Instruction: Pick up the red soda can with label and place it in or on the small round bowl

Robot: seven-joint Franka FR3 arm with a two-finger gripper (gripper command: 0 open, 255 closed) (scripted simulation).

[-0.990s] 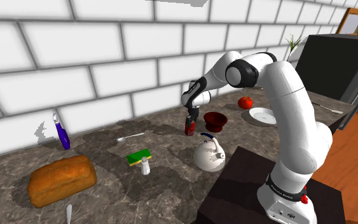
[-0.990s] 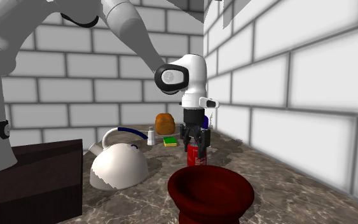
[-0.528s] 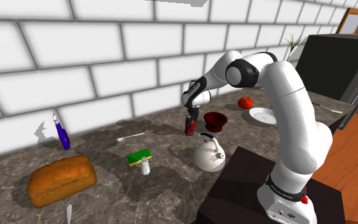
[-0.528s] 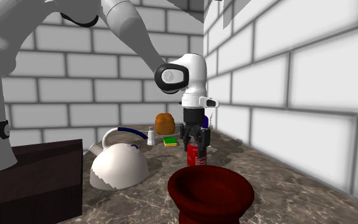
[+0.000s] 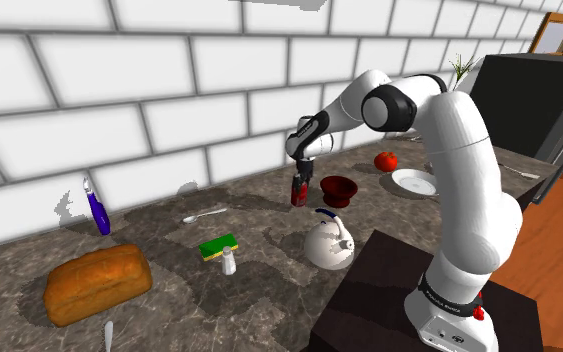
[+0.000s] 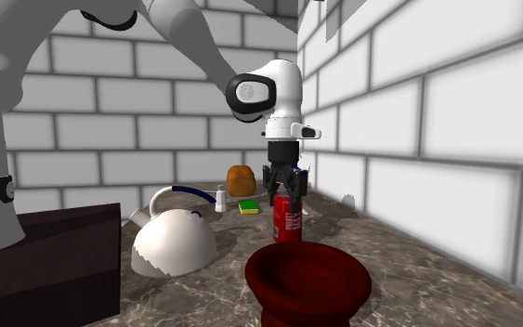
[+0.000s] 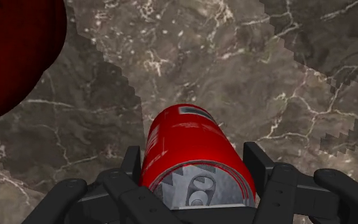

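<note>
I record the fingers [image 7: 257, 164] clamped on the red soda can [image 6: 287, 219], one at each side of its upper end. The can stands upright just beside the dark red bowl [image 6: 307, 279], beyond it in the second exterior view. I cannot tell whether its base touches the marble table [image 5: 259, 250]. A white kettle [image 5: 329, 245] sits near the bowl.

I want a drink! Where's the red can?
In the shoulder view, the red can is clasped in the gripper, just left of the dark red bowl.
</note>
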